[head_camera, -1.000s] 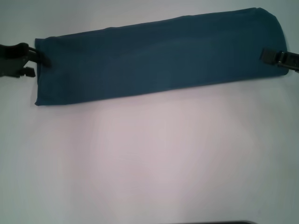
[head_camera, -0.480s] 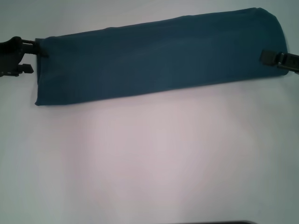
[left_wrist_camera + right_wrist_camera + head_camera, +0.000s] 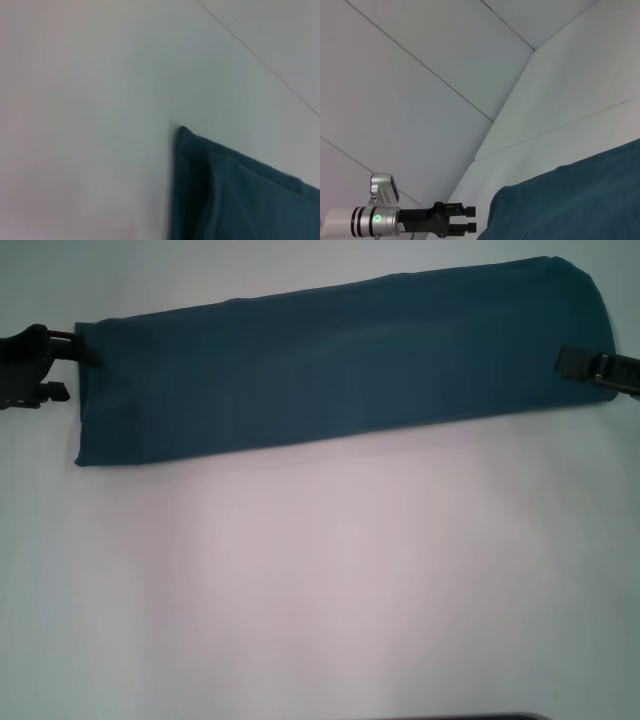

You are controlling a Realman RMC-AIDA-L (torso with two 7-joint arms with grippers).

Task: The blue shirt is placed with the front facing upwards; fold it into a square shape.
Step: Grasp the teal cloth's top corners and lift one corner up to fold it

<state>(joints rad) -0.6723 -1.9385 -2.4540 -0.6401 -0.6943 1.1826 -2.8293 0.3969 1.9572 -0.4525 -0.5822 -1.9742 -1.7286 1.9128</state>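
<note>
Lying across the far part of the white table (image 3: 330, 590), the blue shirt (image 3: 340, 365) is folded into one long band, plain teal side up, with no lettering showing. It runs from about nine o'clock to two o'clock across the head view, its right end higher and rounded, its left end cut square. In the left wrist view a corner of the cloth (image 3: 240, 195) shows doubled layers lying flat on the table.

At the nine o'clock end the left gripper (image 3: 68, 365) sits level with the table, its two fingers spread apart; the upper one hovers over the shirt's far left corner, the lower one stands clear of the cloth, so it has hold of nothing. The right wrist view shows the same gripper (image 3: 469, 220) from across the table, fingers parted, just beside the shirt's edge.

At three o'clock the right gripper (image 3: 572, 362) hovers above the shirt's right end. I cannot tell how far it is open, but it does not grip the fabric.
</note>
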